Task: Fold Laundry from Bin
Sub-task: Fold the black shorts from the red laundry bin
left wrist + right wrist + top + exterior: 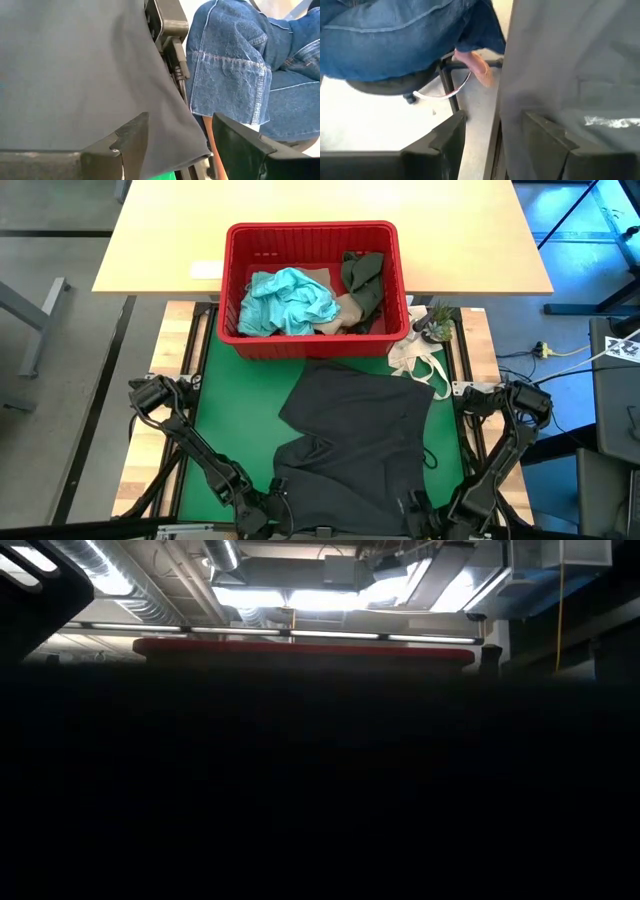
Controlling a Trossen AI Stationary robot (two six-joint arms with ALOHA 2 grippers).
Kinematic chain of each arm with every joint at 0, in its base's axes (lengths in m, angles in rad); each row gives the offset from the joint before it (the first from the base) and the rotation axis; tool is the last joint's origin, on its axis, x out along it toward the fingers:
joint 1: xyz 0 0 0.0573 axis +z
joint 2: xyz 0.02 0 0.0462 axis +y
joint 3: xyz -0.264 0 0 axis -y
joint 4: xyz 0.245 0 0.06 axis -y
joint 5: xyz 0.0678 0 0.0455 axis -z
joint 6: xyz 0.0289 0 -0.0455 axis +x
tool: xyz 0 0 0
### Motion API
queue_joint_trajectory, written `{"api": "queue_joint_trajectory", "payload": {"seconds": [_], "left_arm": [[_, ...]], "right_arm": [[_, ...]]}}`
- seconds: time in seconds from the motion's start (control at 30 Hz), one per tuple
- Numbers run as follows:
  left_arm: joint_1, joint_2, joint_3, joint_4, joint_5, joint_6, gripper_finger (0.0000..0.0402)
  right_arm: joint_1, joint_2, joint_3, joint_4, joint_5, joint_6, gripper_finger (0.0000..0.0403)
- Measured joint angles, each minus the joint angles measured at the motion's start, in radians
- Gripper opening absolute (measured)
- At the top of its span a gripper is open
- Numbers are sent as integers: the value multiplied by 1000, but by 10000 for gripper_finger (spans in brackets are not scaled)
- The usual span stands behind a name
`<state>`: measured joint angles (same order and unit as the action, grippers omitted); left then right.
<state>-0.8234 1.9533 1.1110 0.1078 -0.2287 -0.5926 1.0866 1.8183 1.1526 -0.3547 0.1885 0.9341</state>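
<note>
Left gripper [172, 145]: at the near edge of the table, low on the left side of the high view; fingers [131, 142] standing apart, with a hanging fold of the dark garment [355, 440] lying between them; closed on the cloth or not, cannot tell.
Right gripper [492, 142]: at the near edge too, across from the left one; fingers [547, 140] parted, the grey cloth draped over the inner one; a real grip on it, cannot tell.
Dark garment: spread flat over the green mat [215, 420], reaching from just short of the bin [312, 232] back to both grippers; near hem spilling over the table edge between them.
Bin: red, well beyond both grippers, at the far end of the mat against the wooden tabletop [180, 235].
Teal garment [290, 300]: bunched in the bin, on the left gripper's side.
Beige garment [340, 315]: crumpled in the bin's middle, touching the teal one.
Olive garment [365, 280]: heaped in the bin on the right gripper's side, draping toward the rim.
White bag [420, 360]: on the mat just beside the bin's corner, ahead of the right gripper.
Small plant [436, 322]: next to the bag.
Person's jeans [240, 75]: seated close behind both grippers, off the table.
Low view: mostly dark; only the bin's red rim and ceiling lights visible.
</note>
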Motion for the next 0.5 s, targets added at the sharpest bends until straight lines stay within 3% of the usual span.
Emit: {"api": "queue_joint_trajectory", "payload": {"seconds": [0.27,0.5], "left_arm": [[0,0,0,-1,0,0,210],[0,0,0,-2,0,0,210]], "right_arm": [[0,0,134,-224,24,-1,191],[0,8,140,-298,0,-1,191]]}}
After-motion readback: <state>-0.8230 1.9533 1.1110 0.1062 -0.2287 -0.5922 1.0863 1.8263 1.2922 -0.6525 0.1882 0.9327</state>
